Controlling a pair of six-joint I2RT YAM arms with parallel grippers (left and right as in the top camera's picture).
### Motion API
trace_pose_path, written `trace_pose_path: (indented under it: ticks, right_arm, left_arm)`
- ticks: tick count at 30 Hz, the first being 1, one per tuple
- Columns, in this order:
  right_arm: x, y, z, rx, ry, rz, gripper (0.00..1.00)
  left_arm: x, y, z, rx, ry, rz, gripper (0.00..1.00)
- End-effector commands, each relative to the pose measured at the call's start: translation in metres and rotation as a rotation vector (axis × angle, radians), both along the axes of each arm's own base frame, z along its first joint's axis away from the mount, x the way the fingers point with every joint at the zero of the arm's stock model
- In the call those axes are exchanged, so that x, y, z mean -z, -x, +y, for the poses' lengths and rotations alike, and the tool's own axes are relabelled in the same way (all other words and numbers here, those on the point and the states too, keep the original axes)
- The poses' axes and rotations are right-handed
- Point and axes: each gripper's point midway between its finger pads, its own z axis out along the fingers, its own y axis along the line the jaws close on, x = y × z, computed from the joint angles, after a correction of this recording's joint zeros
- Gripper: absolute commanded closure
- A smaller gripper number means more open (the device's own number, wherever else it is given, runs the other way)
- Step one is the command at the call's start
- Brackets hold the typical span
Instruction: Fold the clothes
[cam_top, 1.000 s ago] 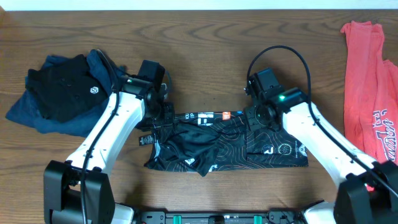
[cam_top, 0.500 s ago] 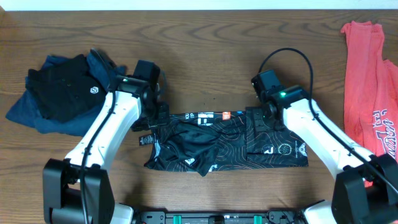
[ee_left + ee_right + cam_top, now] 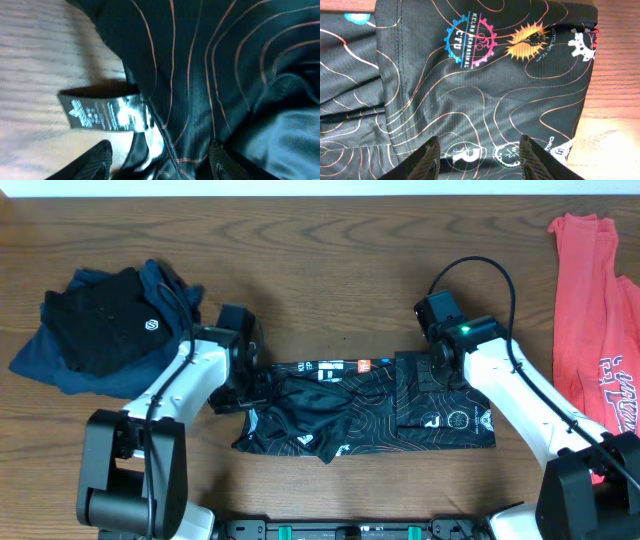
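Black jersey (image 3: 360, 408) lies half-folded mid-table, near side; left gripper (image 3: 160, 162) sits jaws apart over its left edge by the care label (image 3: 102, 114), right gripper (image 3: 480, 155) jaws apart over the flat right panel, neither holding anything, likely only the left about to pinch its end.

One camera looks straight down on the counter (image 3: 330, 240), while wrist cameras peer close past the left end effector (image 3: 160, 162) and right end effector (image 3: 481, 157) at the same jersey (image 3: 370, 415) beneath them.
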Motion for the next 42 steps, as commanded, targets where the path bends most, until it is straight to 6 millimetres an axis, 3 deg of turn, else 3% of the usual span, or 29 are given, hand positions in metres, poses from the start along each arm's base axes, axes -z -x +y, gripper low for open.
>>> trace_pose_path:
  ticks: [1, 5, 11, 17, 19, 22, 36, 42]
  right_arm:
    - [-0.007, -0.004, -0.004, 0.031, 0.006, -0.028, 0.5]
    - [-0.007, -0.003, -0.005, 0.031, 0.007, -0.026, 0.5]
    - [-0.007, -0.003, -0.005, 0.03, 0.007, -0.026, 0.5]
    - [-0.007, -0.003, -0.005, 0.031, 0.007, -0.025, 0.5]
    - [-0.007, -0.002, -0.005, 0.03, 0.008, -0.023, 0.5]
    - [-0.006, -0.002, -0.005, 0.031, 0.01, -0.019, 0.5]
    - [-0.007, -0.001, -0.007, 0.031, 0.018, -0.019, 0.51]
    - [-0.007, -0.001, -0.009, 0.035, 0.03, -0.019, 0.51]
  left_arm:
    - [0.013, 0.011, 0.001, 0.012, 0.009, 0.016, 0.36]
    - [0.027, 0.015, 0.001, 0.016, 0.019, -0.002, 0.36]
    - [0.03, 0.02, -0.024, 0.052, 0.172, -0.005, 0.38]
    - [0.03, 0.025, -0.024, 0.051, 0.174, 0.016, 0.7]
    - [0.03, 0.024, -0.021, 0.057, 0.162, 0.012, 0.85]
    - [0.024, 0.016, -0.009, 0.038, 0.11, -0.002, 0.94]
    - [-0.046, -0.051, 0.081, -0.18, -0.085, -0.116, 0.94]
    - [-0.069, -0.058, 0.077, -0.172, -0.079, -0.122, 0.94]
